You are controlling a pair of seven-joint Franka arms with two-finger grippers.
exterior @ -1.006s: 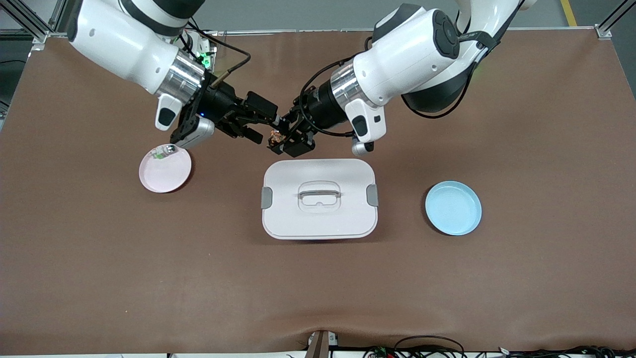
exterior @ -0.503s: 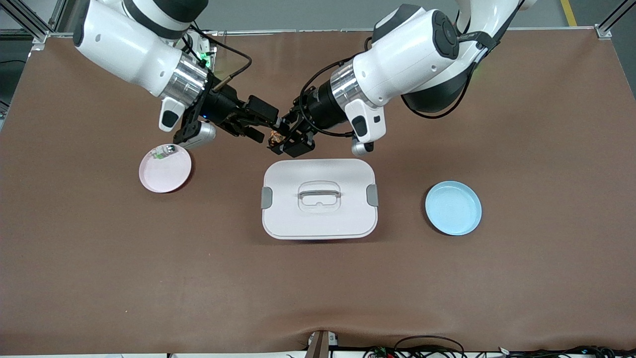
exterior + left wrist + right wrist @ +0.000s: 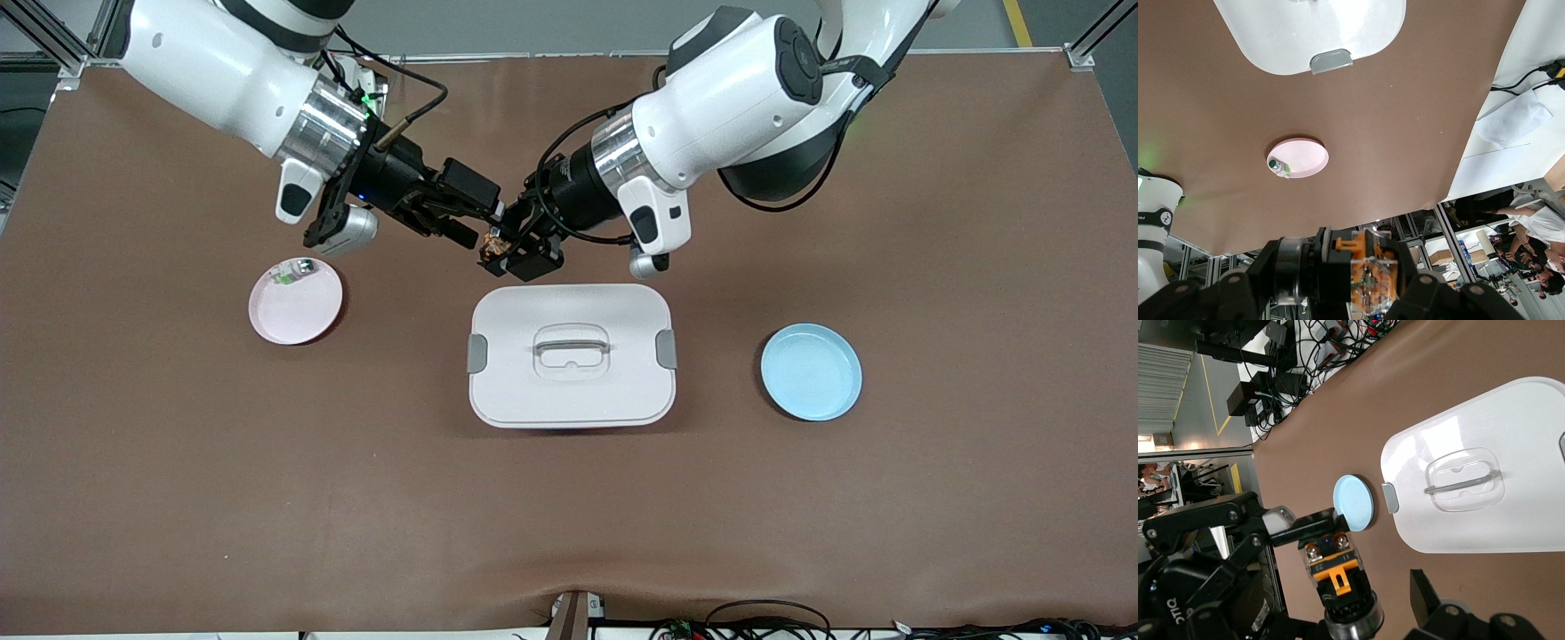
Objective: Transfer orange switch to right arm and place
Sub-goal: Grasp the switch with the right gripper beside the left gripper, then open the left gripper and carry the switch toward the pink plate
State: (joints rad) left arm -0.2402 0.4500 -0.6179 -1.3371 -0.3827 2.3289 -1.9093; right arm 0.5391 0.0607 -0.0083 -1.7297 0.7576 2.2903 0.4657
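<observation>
The orange switch point(image 3: 491, 244) is a black body with an orange clip, a clear block and a silver ring. My left gripper point(image 3: 514, 251) is shut on it and holds it in the air over the brown mat, beside the white box's edge that faces the robots. It also shows in the left wrist view point(image 3: 1365, 267), between my left gripper's point(image 3: 1338, 283) fingers. My right gripper point(image 3: 464, 220) is open, level with the switch. In the right wrist view the switch's point(image 3: 1338, 580) silver end sits between my right gripper's point(image 3: 1355, 613) fingers point(image 3: 1426, 593), with a gap.
A white lidded box point(image 3: 571, 391) sits mid-table. A pink plate point(image 3: 298, 311) toward the right arm's end holds a small whitish-green and silver part point(image 3: 292, 271). A blue plate point(image 3: 811, 371) lies toward the left arm's end.
My right arm has shifted a little and its open gripper has begun to close on the switch. My left gripper and the switch have not moved.
</observation>
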